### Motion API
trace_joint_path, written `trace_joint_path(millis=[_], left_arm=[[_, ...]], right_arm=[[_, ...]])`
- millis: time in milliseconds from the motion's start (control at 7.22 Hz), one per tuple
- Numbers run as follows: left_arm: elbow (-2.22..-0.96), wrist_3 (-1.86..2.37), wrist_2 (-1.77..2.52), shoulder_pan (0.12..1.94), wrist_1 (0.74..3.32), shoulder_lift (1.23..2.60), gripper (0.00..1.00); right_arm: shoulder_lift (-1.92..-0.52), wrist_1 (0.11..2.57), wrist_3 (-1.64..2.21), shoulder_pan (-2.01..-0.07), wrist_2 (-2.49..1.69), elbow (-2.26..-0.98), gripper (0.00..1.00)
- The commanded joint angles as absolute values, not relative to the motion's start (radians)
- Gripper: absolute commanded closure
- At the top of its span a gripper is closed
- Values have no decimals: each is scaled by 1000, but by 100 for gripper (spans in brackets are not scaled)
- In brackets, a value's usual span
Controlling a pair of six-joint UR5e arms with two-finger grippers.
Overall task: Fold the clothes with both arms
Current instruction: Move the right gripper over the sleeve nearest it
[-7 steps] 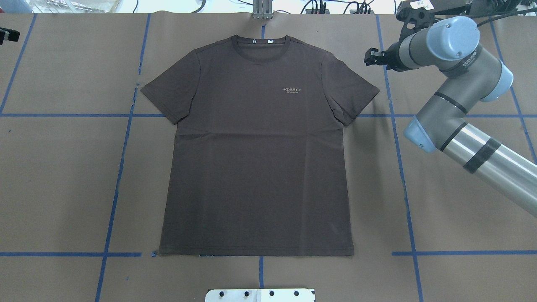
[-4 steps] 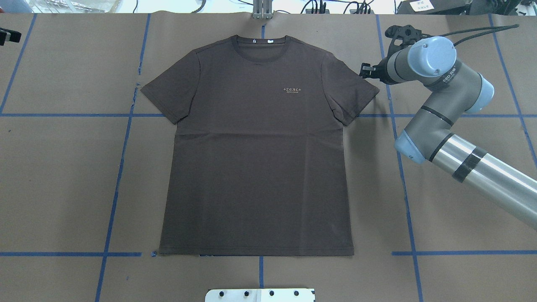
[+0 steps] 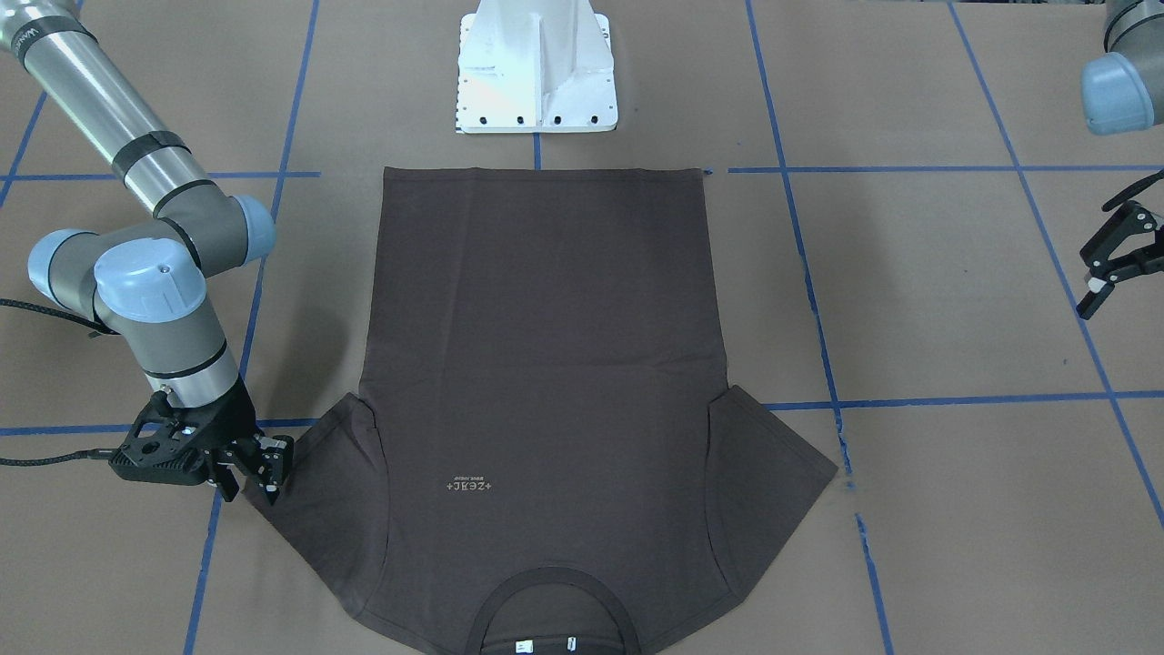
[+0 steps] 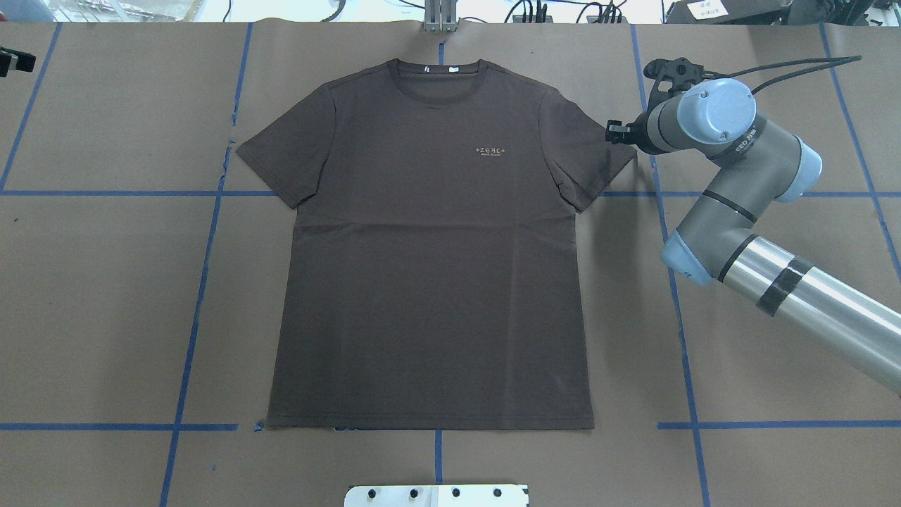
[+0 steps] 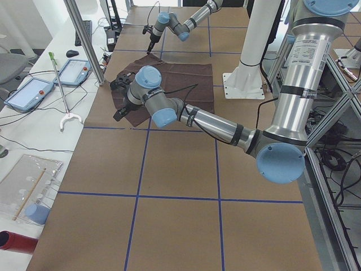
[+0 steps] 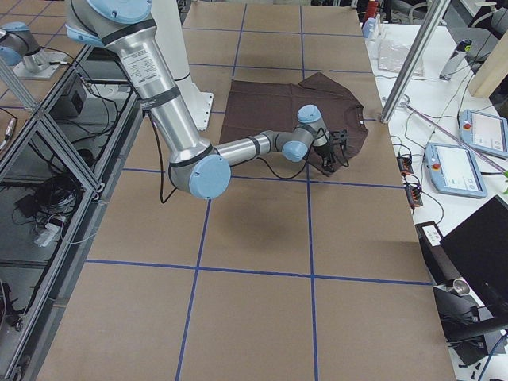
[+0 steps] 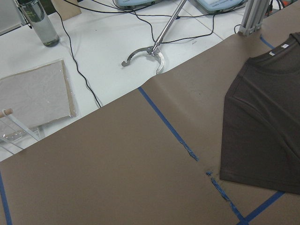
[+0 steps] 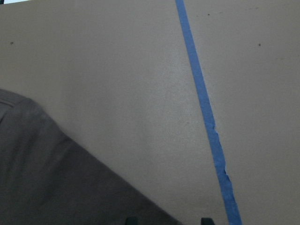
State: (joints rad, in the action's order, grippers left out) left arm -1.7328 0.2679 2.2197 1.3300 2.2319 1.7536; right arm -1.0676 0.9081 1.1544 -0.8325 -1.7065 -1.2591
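Observation:
The dark brown T-shirt [image 4: 429, 267] lies flat, front up, with its collar at the far edge; it also shows in the front-facing view [image 3: 546, 346]. My right gripper [image 4: 616, 132] hangs low at the tip of the shirt's right sleeve [image 3: 300, 509], and the front-facing view shows it there too [image 3: 264, 468]. Its jaws are apart and hold nothing. In the right wrist view the sleeve edge [image 8: 56, 187] reaches toward the two fingertips [image 8: 132, 220]. My left gripper [image 3: 1105, 264] is open and empty, far off the shirt at the table's left edge [image 4: 14, 62]. The left wrist view shows the left sleeve [image 7: 267, 122] from a distance.
Brown paper with blue tape lines covers the table [image 4: 105, 317]. The white pedestal base [image 4: 436, 495] stands just below the shirt's hem. An aluminium post [image 4: 440, 15] stands beyond the collar. The operators' white table holds a grabber tool [image 7: 145, 54] and a bottle [image 7: 40, 23].
My right gripper has come down toward the table at the tip of the sleeve. The shirt and the left gripper have not moved.

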Motion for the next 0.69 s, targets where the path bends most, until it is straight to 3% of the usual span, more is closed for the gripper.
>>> trace_joint_path(millis=[0, 415, 554], left_arm=[[-1732, 270, 2220, 1330, 2232, 1753, 0], [-1735, 270, 2220, 1330, 2232, 1753, 0], [-1736, 271, 2220, 1330, 2232, 1753, 0]], right_arm=[[-1066, 908, 1155, -831, -1706, -1247, 45], [-1062, 908, 1155, -830, -1706, -1232, 45], [-1058, 908, 1158, -830, -1706, -1232, 51]])
